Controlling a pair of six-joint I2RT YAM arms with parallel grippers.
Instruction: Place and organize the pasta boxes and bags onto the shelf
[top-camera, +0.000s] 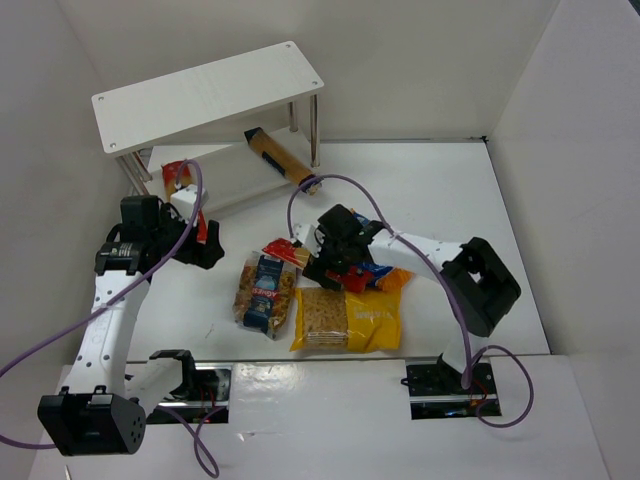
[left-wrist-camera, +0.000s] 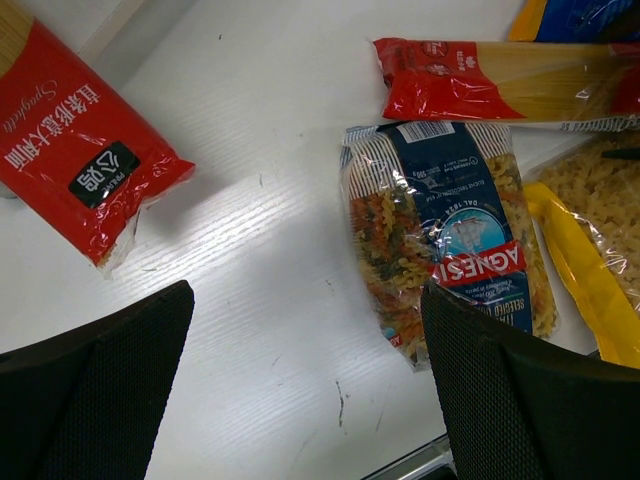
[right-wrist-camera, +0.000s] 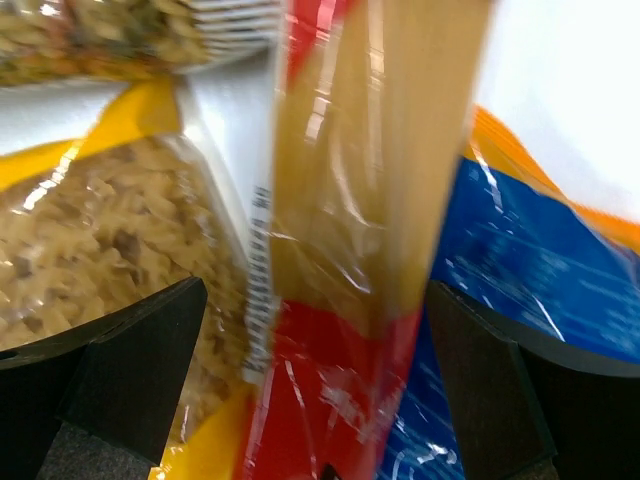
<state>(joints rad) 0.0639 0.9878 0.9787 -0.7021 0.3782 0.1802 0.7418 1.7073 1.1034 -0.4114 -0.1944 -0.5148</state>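
The white shelf (top-camera: 210, 92) stands at the back left. A tan box with a dark blue end (top-camera: 280, 158) lies on its lower board. One red spaghetti packet (top-camera: 178, 178) lies at the shelf's left front, and its end shows in the left wrist view (left-wrist-camera: 75, 150). My left gripper (top-camera: 207, 247) is open and empty over bare table (left-wrist-camera: 310, 390), left of the clear bag with the blue label (top-camera: 265, 290) (left-wrist-camera: 450, 240). My right gripper (top-camera: 335, 258) is open and straddles a second spaghetti packet (right-wrist-camera: 370, 250) lying between the yellow bag (top-camera: 345, 320) (right-wrist-camera: 100, 250) and the blue-orange bag (top-camera: 378, 275) (right-wrist-camera: 530, 270).
White walls close the table at the back and on both sides. Purple cables (top-camera: 330, 182) arc over the table from each arm. The second spaghetti packet's red end (left-wrist-camera: 440, 75) points toward the left gripper. A metal rail (top-camera: 220, 375) runs along the near edge.
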